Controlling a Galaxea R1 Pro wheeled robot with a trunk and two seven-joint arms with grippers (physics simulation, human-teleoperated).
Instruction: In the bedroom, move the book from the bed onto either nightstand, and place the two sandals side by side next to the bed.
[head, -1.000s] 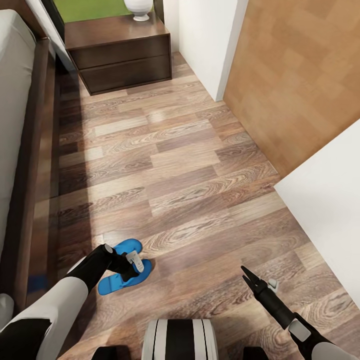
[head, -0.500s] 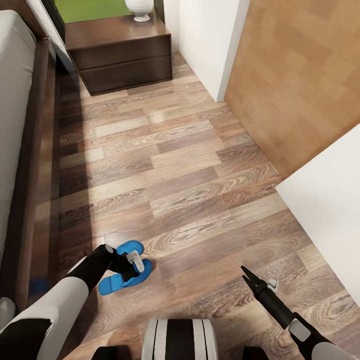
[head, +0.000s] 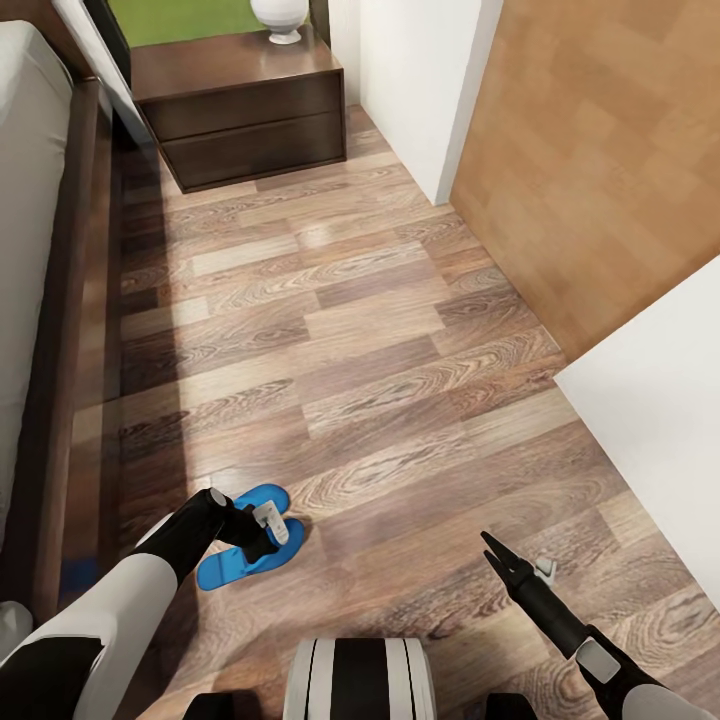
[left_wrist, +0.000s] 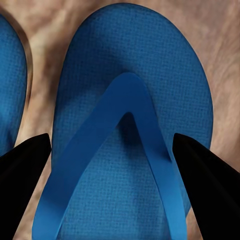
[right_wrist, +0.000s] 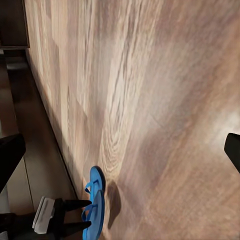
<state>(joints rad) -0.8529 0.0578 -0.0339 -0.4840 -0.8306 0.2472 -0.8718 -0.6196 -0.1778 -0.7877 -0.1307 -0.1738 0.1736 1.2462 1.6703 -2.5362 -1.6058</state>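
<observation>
Two blue sandals (head: 262, 496) lie close together on the wood floor beside the bed (head: 25, 200), near my base. My left gripper (head: 274, 528) hovers right over them. In the left wrist view its open black fingers (left_wrist: 22, 165) straddle one sandal (left_wrist: 130, 55) with the strap facing up, and the other sandal (left_wrist: 7, 85) lies alongside. The right wrist view shows the pair of sandals (right_wrist: 96, 197) under that left gripper (right_wrist: 80, 216). My right gripper (head: 515, 553) hangs open and empty over bare floor to the right. The nightstand (head: 240, 110) stands at the far end. The book is out of view.
A white vase (head: 277, 18) stands on the nightstand. A white wall corner (head: 420, 90) and a light wood panel (head: 590, 150) close off the right side. Another white wall (head: 660, 420) juts in at the near right. My base (head: 360, 680) shows at the bottom.
The whole picture has shifted very slightly, so the camera moved. Both arms and the sandals keep their places.
</observation>
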